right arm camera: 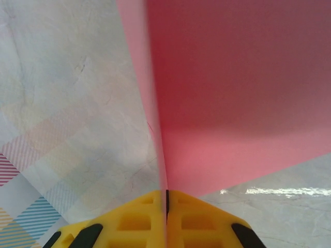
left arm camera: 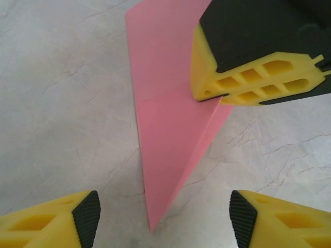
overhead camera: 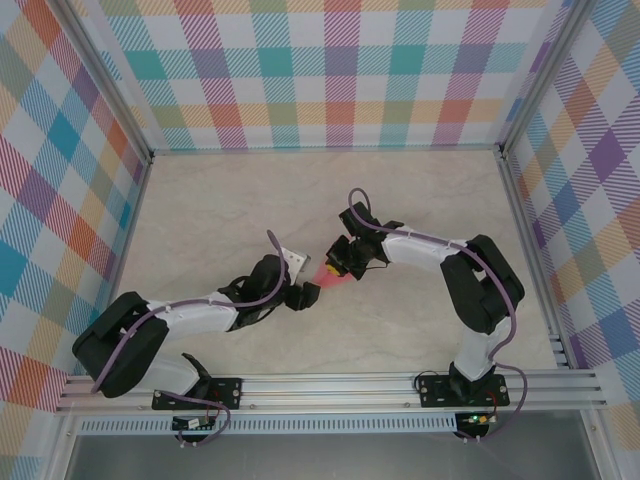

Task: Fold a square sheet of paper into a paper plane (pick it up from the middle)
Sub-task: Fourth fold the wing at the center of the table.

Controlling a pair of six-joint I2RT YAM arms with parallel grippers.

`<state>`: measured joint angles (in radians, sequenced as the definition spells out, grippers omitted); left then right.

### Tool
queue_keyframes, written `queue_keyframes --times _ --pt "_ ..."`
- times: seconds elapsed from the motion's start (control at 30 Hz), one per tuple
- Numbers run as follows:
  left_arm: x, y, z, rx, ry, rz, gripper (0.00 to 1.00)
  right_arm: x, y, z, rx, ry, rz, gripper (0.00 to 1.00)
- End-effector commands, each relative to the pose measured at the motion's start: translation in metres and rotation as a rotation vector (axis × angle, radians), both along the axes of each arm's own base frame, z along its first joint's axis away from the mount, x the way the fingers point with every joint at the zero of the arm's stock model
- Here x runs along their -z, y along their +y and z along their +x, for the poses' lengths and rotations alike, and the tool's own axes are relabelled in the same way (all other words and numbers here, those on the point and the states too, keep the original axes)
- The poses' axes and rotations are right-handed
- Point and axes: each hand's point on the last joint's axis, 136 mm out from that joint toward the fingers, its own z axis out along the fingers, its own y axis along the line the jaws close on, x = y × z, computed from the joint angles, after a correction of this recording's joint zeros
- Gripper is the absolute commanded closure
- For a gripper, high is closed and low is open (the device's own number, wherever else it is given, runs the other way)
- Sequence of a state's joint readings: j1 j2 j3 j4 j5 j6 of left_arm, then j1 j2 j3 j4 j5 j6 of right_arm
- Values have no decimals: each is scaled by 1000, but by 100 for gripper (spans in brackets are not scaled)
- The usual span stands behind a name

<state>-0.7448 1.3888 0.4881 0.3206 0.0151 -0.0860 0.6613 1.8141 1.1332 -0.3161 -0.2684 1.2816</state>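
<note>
The salmon-pink sheet of paper [left arm camera: 165, 129] is folded into a narrow pointed triangle whose tip points toward my left wrist camera. My right gripper [right arm camera: 166, 206] is shut on the paper [right arm camera: 232, 103], which rises from between its yellow fingers. In the left wrist view those right fingers [left arm camera: 248, 77] pinch the sheet's right edge. My left gripper [left arm camera: 164, 216] is open, one pad on each side of the paper's tip and neither touching it. From above, the paper [overhead camera: 326, 275] shows as a small pink patch between the left gripper [overhead camera: 303, 294] and the right gripper [overhead camera: 340, 264] at mid-table.
The pale marble-patterned tabletop [overhead camera: 220, 210] stretches around both arms. Checkered walls [overhead camera: 320, 70] close off the back and both sides. An aluminium rail [overhead camera: 330, 385] carries the arm bases along the near edge.
</note>
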Motion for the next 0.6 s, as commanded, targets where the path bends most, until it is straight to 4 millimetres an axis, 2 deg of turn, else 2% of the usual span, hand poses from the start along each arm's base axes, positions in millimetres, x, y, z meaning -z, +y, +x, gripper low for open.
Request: queue_keyframes --times 0.0,0.37,0.57 --pt "-20 -20 8 113 -159 -20 35 2 4 -8 24 85 19 96" --pt "-1 -39 -5 270 -206 -5 51 -1 7 -12 16 132 43 96" --pt "8 -40 0 260 -205 14 59 -1 10 -13 4 140 60 95"
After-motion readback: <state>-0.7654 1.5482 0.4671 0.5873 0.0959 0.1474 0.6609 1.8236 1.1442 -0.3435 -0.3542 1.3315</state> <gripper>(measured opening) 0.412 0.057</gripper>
